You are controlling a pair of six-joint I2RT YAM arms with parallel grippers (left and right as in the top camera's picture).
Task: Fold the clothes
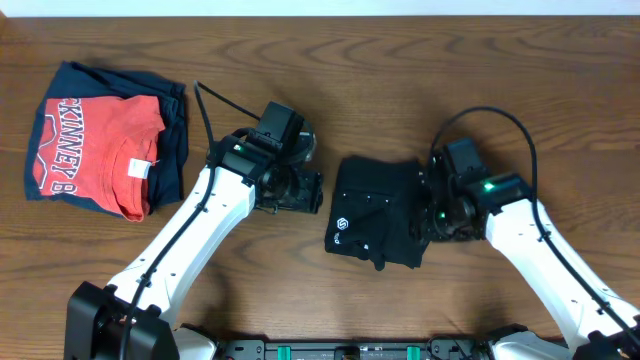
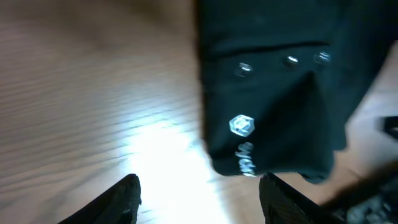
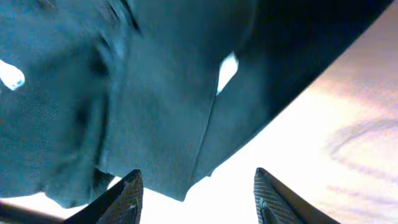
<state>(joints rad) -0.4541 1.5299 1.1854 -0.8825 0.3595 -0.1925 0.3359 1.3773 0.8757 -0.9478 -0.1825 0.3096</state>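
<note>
Black shirt (image 1: pixel 375 210) sits mid-tabletop (image 1: pixel 330 60) as a compact folded bundle, roughly square. Its lower edge is ragged, with a flap poking out at the bottom.

Right hand (image 1: pixel 432 215) is at the bundle's right edge. In its wrist view the fingers stand well apart with cloth hanging just at the tips. No pinch on the fabric shows, so I read it as open and holding nothing.

Left hand (image 1: pixel 303 192) is just beside the bundle's left edge, not touching. Its fingers are apart with bare wood between them, so it is empty.

Risks, as I judge them:
- Cloth snags on a right fingertip. Any pull to the side then drags the top layer and opens the fold.
- Left hand pushes in low and shoves the whole bundle instead of squaring it.
- The loose bottom flap gets left out, so the fold ends up untidy.

Writing:
- The shirt has a white hexagon mark (image 2: pixel 241 125) with small white lettering (image 2: pixel 245 158) below it, too blurred to read. Three small pale dots (image 2: pixel 290 60) sit in a row above.
- The red T-shirt (image 1: pixel 100 150) far left, lying on a navy garment (image 1: pixel 175 130), has white block letters reading "KINNEY B". The start of the word is cut off.
</note>
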